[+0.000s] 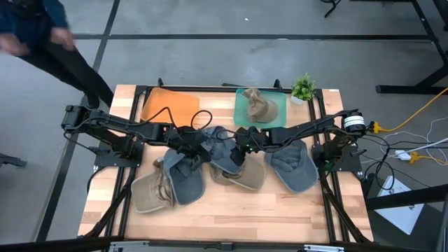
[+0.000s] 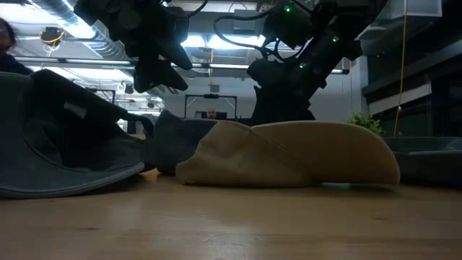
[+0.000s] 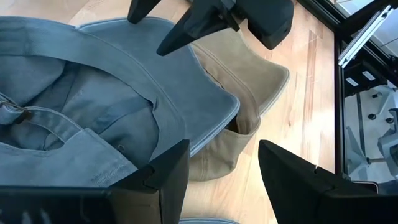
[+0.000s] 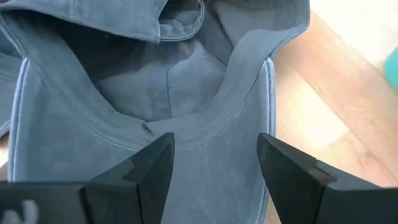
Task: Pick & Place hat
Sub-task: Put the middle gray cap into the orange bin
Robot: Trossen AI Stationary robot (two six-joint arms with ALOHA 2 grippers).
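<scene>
High view shows both arms meeting at the frame centre over a pile of caps. Left gripper (image 1: 198, 149) hangs released above a blue-grey cap (image 1: 218, 140); right gripper (image 1: 241, 143) also stands released, grasping nothing. One tan cap (image 1: 259, 106) lies on the green tray (image 1: 278, 105), upper right.

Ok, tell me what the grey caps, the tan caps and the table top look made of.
Grey caps: soft woven cloth, likely washed cotton twill; matte, with stitched seams and limp folds.
Tan caps: similar matte cloth, perhaps canvas; stitched rows show along the brim.
Table top: pale wood, probably butcher-block; plank joints and grain visible, slight sheen.
</scene>
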